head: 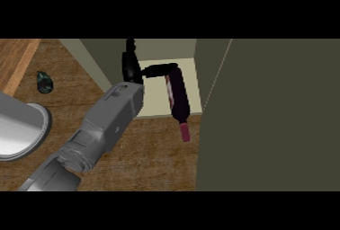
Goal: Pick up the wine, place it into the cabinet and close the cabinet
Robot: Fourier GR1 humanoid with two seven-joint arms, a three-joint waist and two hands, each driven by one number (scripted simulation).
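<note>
The wine bottle (178, 96), dark with a maroon neck, lies in the open cabinet on its cream shelf (189, 67). Its base points to the back and its neck sticks out past the shelf's front edge over the counter. My left hand (130, 67) is just left of the bottle's base, at the end of a forearm that rises from the lower left. Its fingers point straight toward the cabinet's back, and one black digit (156, 70) stretches right to touch the bottle's base. No part of the hand wraps the bottle. My right hand does not show.
The cabinet's dark olive door (279, 117) stands open and fills the right side. A big grey round vessel (20, 128) sits at the left edge of the brown counter (146, 161). A small dark green object (44, 82) lies at the upper left.
</note>
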